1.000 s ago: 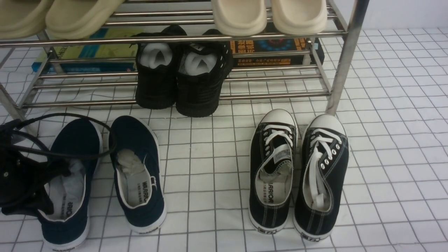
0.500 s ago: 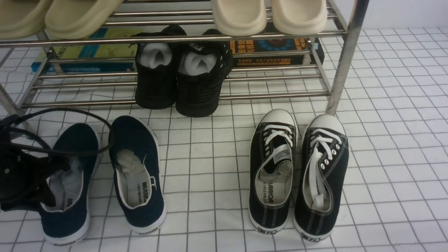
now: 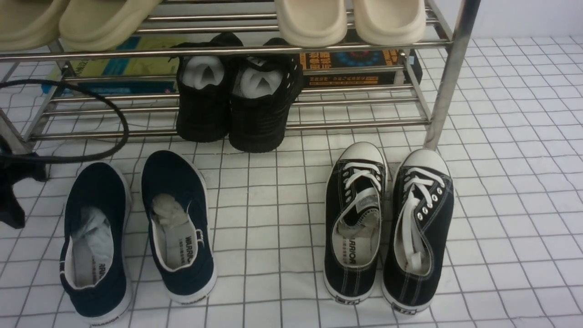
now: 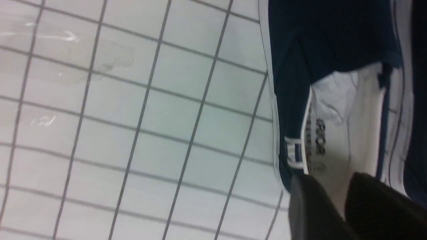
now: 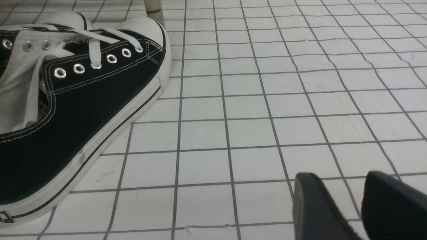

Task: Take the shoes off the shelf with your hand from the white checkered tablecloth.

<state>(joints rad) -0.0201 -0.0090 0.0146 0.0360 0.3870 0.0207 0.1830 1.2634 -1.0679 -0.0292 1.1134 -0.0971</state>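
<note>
From the front, the two navy shoes point(image 3: 136, 232) lie side by side on the checkered cloth point(image 3: 501, 182), in front of the left part of the metal shelf point(image 3: 451, 77), toes toward the shelf and heels toward the robot, so their length runs front to back; the left one leans slightly off that line. Both stand upright on their white soles, close beside each other but apart. The left gripper point(image 3: 11, 191) shows only as a dark shape at the left edge, just left of the left shoe and not touching it, with a black cable point(image 3: 116, 109) looping up past the shelf bars. A black pair point(image 3: 239, 91) sits on the bottom tier, and lace-up sneakers point(image 3: 387, 228) lie on the cloth to the right. In the left wrist view, one navy shoe point(image 4: 333, 66) lies with its opening and pale insole in sight; the gripper's fingers point(image 4: 310, 206) stand a little apart over its heel end, gripping nothing. In the right wrist view, the right gripper point(image 5: 347, 206) hangs over bare cloth, jaws parted and empty, beside a lace-up sneaker point(image 5: 66, 110).
</note>
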